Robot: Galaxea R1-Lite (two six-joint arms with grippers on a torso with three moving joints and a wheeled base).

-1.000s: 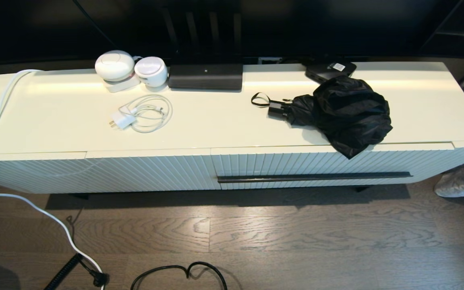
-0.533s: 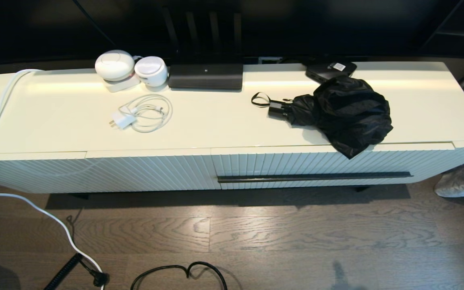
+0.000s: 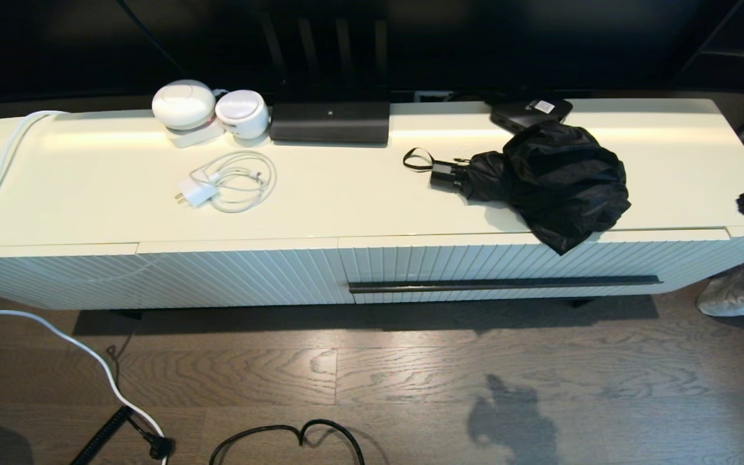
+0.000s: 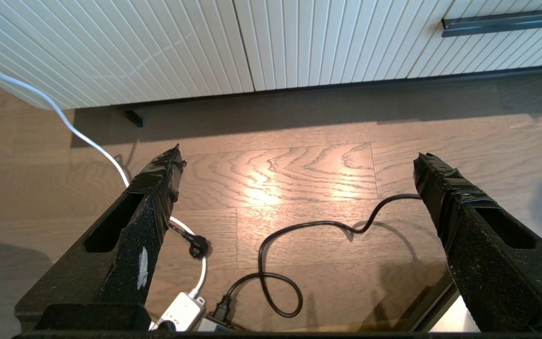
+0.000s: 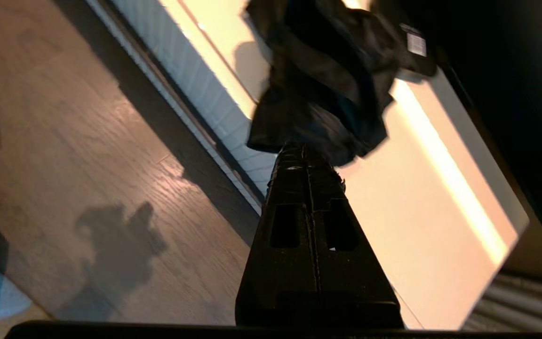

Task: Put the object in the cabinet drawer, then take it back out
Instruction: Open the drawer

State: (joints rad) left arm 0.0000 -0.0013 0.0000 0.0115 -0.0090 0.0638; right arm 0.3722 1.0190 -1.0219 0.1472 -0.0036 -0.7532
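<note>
You are starting from zero: the umbrella point(image 3: 549, 183) is lying on the tabletop point(image 3: 346, 194) above the closed drawer point(image 3: 507, 268), the right gripper point(image 5: 303, 149) is hovering nearby with jaws pressed together and empty, and the left gripper point(image 4: 299, 157) is idling wide open over the floor.

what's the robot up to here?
Nothing is grasped yet. The black umbrella lies on the cabinet top, its fabric hanging over the front edge above the closed drawer. The right pincer, shut and empty, sits at the cabinet's right end, pointing toward the umbrella without touching it. The left pincer is parked low over the floor, open.
</note>
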